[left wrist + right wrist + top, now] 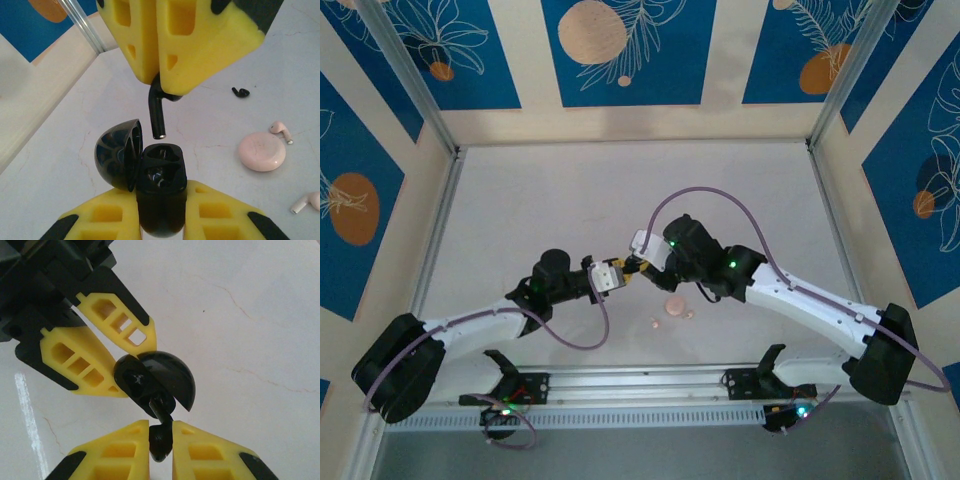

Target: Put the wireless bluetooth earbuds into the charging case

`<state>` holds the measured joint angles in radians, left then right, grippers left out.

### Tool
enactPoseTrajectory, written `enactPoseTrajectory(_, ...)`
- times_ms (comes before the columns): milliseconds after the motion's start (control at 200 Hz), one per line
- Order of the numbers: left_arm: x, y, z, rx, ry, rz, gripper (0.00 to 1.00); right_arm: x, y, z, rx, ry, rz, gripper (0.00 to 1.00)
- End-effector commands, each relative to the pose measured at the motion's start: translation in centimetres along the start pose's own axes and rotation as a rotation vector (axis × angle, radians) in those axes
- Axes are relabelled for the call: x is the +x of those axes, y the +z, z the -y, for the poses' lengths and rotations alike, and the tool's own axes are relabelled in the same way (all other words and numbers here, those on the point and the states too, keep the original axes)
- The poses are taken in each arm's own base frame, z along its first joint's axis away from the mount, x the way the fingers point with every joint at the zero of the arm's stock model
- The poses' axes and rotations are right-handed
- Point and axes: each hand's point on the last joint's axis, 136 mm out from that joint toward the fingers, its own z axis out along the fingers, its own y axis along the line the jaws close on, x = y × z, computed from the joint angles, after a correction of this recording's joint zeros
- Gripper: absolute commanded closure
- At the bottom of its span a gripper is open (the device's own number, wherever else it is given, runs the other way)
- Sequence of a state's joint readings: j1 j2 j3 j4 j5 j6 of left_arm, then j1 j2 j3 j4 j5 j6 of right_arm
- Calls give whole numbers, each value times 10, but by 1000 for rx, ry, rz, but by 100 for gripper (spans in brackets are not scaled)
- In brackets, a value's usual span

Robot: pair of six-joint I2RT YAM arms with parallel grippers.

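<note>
My left gripper (pixel 161 191) is shut on a black charging case (pixel 161 170), whose round lid (pixel 117 152) hangs open to the left. Directly above it, my right gripper (pixel 159 82) is shut on a black earbud (pixel 157 112), stem pointing down with its tip just over the case's far socket. In the right wrist view the earbud (pixel 162 440) sits pinched in my right gripper (pixel 161 426), its stem reaching the mouth of the case (pixel 135 380) held in the left gripper (pixel 134 367). From above, both grippers (pixel 610 275) (pixel 638 265) meet at mid-table.
A second black earbud (pixel 241 92) lies on the white table. A closed pink round case (pixel 261 151) sits to the right with a pale pink earbud (pixel 281 131) beside it and another (pixel 307 201) nearer. From above, the pink case (pixel 674 305) lies just in front of the grippers.
</note>
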<state>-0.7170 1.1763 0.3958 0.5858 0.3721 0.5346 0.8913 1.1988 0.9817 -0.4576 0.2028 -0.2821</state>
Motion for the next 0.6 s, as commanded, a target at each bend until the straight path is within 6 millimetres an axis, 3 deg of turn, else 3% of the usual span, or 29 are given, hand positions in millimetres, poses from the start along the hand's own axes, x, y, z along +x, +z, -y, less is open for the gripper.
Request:
enactPoseTrajectory(0,-23,-1,-3,-9,61,66,82,-2,-3,-5,-20,-17,-3,86)
enactPoseTrajectory(595,-22,0,-2,-10,65,52,82,-11,-1,-10,-43,-35,24,86)
